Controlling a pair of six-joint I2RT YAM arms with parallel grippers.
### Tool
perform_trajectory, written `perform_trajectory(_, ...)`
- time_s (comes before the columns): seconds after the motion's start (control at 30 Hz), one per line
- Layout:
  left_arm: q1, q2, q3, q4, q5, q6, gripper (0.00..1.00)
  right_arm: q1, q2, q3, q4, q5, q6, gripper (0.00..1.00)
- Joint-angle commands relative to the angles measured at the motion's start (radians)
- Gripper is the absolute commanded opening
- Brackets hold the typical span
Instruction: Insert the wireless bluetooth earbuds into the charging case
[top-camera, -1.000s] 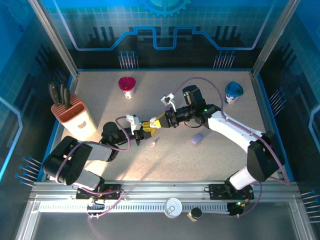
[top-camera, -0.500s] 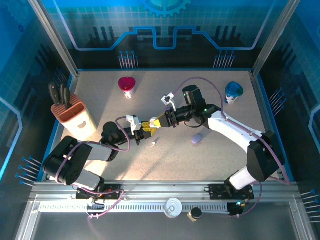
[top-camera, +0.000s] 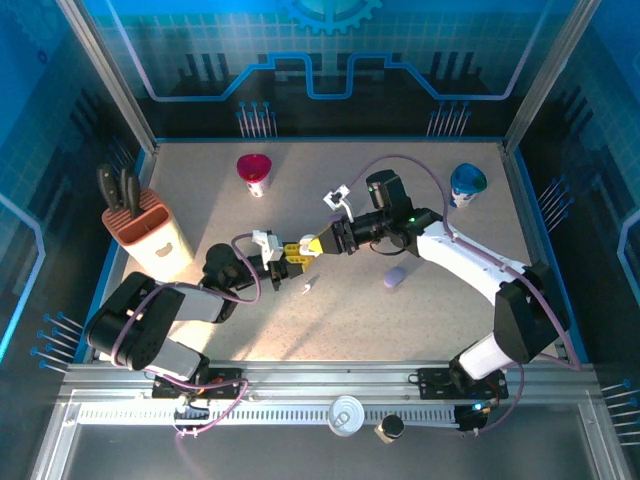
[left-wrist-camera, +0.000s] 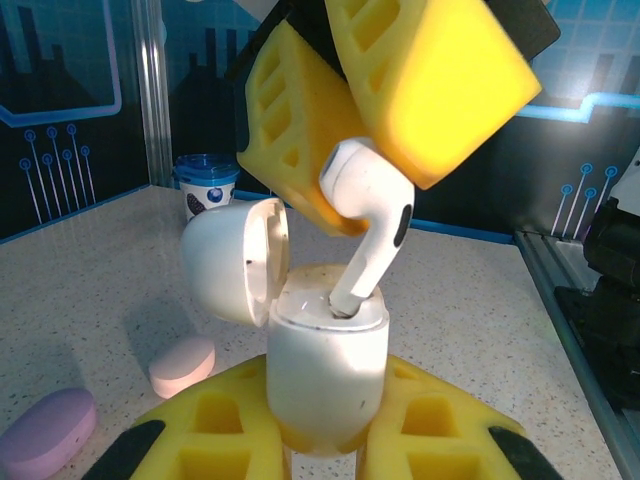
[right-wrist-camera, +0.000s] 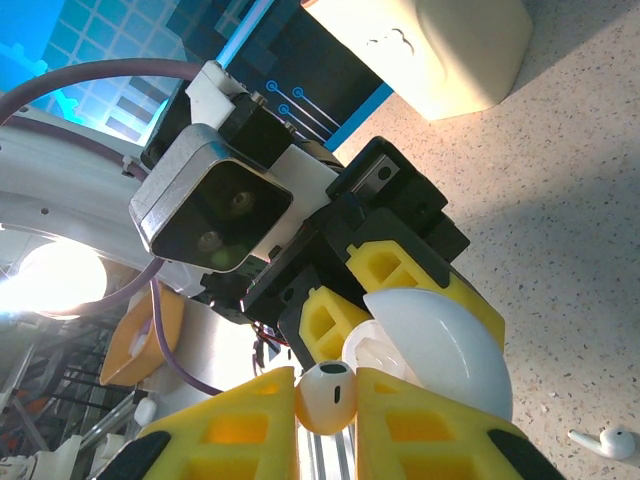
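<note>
My left gripper is shut on the white charging case, held upright with its lid swung open to the left. My right gripper is shut on the bulb of a white earbud, which tilts over the case with its stem tip in the right-hand slot. In the top view both grippers meet at the table's middle, left gripper and right gripper. A second white earbud lies loose on the table just in front of them, and the right wrist view has that earbud at its lower right.
A purple oval case lies right of the grippers, with a pink oval case near it in the left wrist view. A red cup stands at the back, a blue cup back right, a knife block at the left.
</note>
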Motion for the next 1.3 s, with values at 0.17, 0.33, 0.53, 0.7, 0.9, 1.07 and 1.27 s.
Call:
perform_trajectory(0.17,0.008,0.007,-0.004,0.043,0.005,0.032,0.06,-0.025,-0.027,0.000,-0.009,-0.006,0.019,0.16)
perform_trajectory(0.33,0.009,0.009,-0.003,0.043,0.007,0.032,0.06,-0.028,-0.024,0.006,-0.014,-0.007,0.024,0.16)
perform_trajectory(0.53,0.010,0.010,-0.005,0.043,0.004,0.049,0.07,-0.028,-0.024,0.012,-0.025,-0.009,0.031,0.16)
perform_trajectory(0.7,0.011,0.022,-0.002,0.044,-0.001,0.072,0.07,-0.028,-0.021,0.024,-0.057,0.008,0.039,0.16)
perform_trajectory(0.9,0.011,0.040,0.014,0.043,0.000,0.064,0.07,-0.028,0.004,0.034,-0.048,0.026,0.091,0.17)
perform_trajectory(1.07,0.014,0.056,0.011,0.043,-0.002,0.093,0.07,-0.030,0.009,0.044,-0.054,0.021,0.104,0.17)
perform_trajectory(1.27,0.016,0.062,0.013,0.042,-0.001,0.113,0.07,-0.036,0.022,0.047,-0.064,0.016,0.114,0.17)
